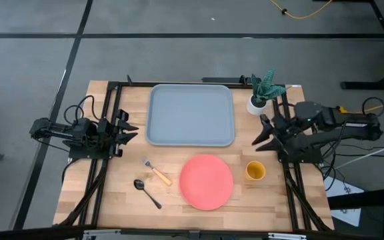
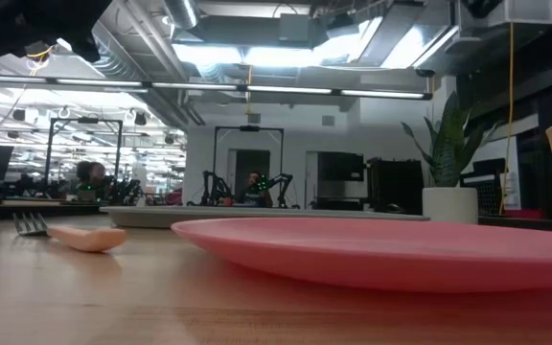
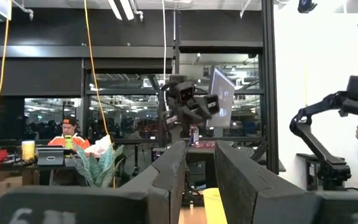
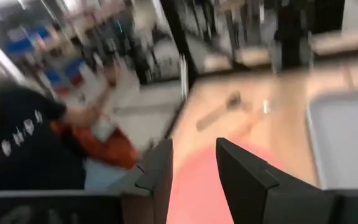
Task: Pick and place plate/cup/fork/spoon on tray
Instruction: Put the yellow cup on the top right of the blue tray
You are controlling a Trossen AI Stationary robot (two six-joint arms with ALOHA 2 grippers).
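Note:
The light blue-grey tray (image 1: 191, 115) lies at the table's far middle. The coral-pink plate (image 1: 207, 181) lies flat on the table, nearer than the tray. The yellow-orange cup (image 1: 255, 171) stands upright to the right of the plate. The fork (image 1: 157, 173) with the orange handle and the dark spoon (image 1: 147, 192) lie on the table to the left of the plate. My left gripper (image 1: 133, 131) is open and empty at the table's left side, above the wood. My right gripper (image 1: 259, 131) is open and empty at the right side, just beyond the cup.
A white pot with a green plant (image 1: 260, 97) stands at the tray's far right corner, close to my right arm. Black frame rails run along the table's left and right sides. A person in a dark shirt (image 4: 17, 143) shows beyond the table in the right wrist view.

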